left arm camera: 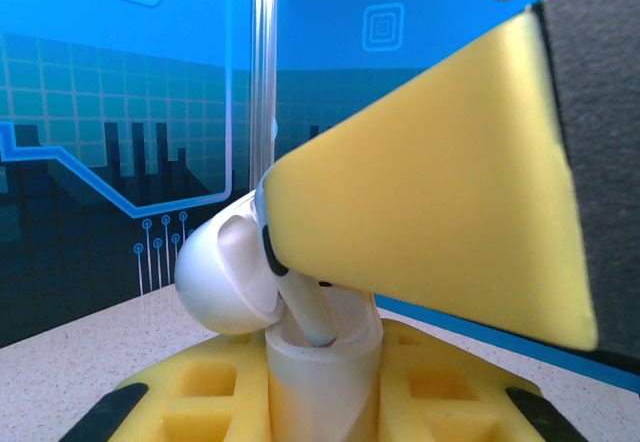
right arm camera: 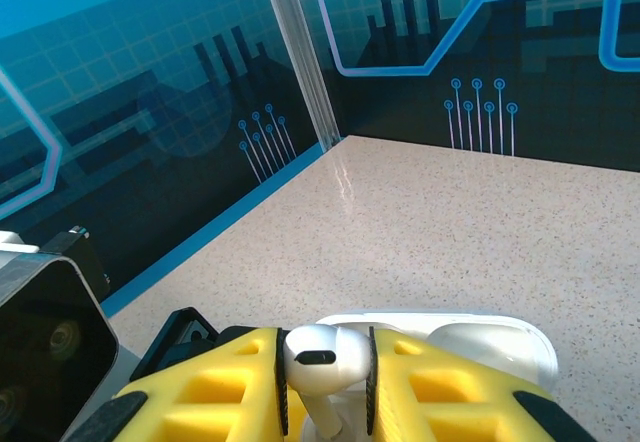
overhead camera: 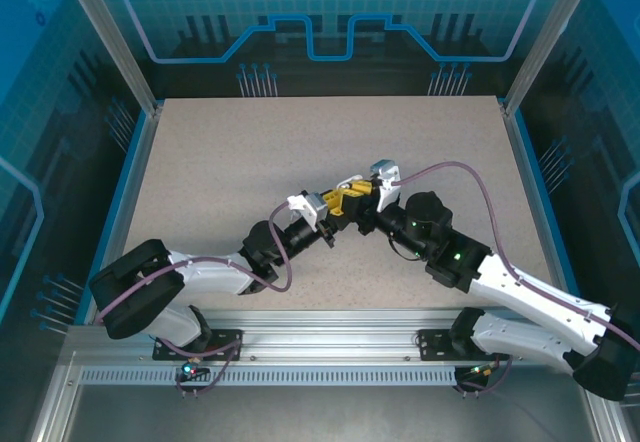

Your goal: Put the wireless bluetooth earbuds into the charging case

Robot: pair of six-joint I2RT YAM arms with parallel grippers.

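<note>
**A:** Right, the right gripper (right arm camera: 325, 374) is clamped on a tiny white glossy-plastic stemmed earbud (right arm camera: 318, 354), bulb pinched between its yellow fingers (right arm camera: 230, 387), stem pointing down

**B:** And beneath it the left gripper (left arm camera: 320, 402) is closed round the rounded white plastic charging case (left arm camera: 322, 377), held upright, hinged lid (left arm camera: 222, 277) swung open to one side. The stem tip looks to be just inside the case's mouth

**A:** How will it handle?

**B:** I'd judge that earbud feather-light, rigid and slick. Holding the bulb makes sense, since it leaves the stem free to slide in. Squeeze it off-centre, though, and it could squirt out. The case is smooth too, so a crooked push might twist it in the grip

**A:** Anything we can't see?

**B:** The socket itself. The other arm's big yellow finger (left arm camera: 430, 222) blocks much of the left wrist view, and from above the two grippers overlap, with the earbud too small to pick out. Whether a second bud already sits inside, I can't tell
</note>
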